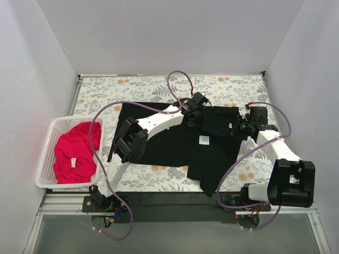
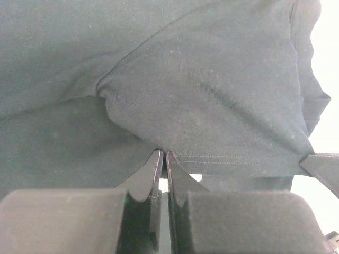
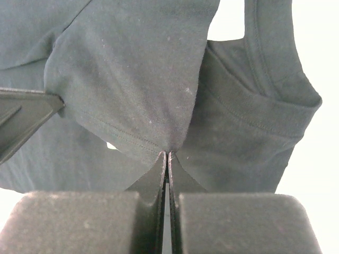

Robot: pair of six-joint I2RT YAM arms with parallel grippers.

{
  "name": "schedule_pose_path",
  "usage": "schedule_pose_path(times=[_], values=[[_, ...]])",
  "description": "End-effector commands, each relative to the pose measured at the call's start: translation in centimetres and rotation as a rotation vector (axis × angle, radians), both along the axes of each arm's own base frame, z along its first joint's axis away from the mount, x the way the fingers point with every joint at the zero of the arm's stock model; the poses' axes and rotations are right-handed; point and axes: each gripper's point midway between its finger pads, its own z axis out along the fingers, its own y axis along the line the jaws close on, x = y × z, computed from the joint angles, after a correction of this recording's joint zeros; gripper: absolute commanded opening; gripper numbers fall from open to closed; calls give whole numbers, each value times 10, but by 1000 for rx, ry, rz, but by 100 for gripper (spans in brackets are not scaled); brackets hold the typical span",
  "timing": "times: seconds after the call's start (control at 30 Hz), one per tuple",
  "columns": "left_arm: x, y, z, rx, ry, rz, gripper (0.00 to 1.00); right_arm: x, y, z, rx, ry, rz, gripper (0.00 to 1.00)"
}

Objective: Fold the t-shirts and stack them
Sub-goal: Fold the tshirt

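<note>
1. The black t-shirt [image 1: 175, 151] lies spread on the flowered counter [image 1: 137, 84], bunched at its far right part.
2. The left fingers [image 2: 157, 163] are pinched together on a stitched hem of the black t-shirt.
3. The right fingers [image 3: 162, 164] are clamped on the same hem, nearby.
4. The red-pink t-shirt [image 1: 74, 153] lies crumpled in the white basket [image 1: 53, 127] at the counter's left edge.
</note>
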Motion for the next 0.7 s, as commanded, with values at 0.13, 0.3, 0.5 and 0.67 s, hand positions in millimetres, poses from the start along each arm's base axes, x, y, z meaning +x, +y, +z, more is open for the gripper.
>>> schedule_pose_path(times=[0.13, 0.3, 0.5, 0.67], values=[[-1, 6, 21, 17, -23, -28, 0, -9, 7, 20, 20, -2, 21, 1], [-2, 9, 18, 25, -15, -38, 0, -18, 8, 11, 23, 23, 17, 1], [-7, 15, 8, 39, 20, -58, 0, -25, 9, -7, 20, 80, 17, 1], [-9, 22, -7, 66, 63, -60, 0, -32, 5, -39, 0, 151, 4, 8]])
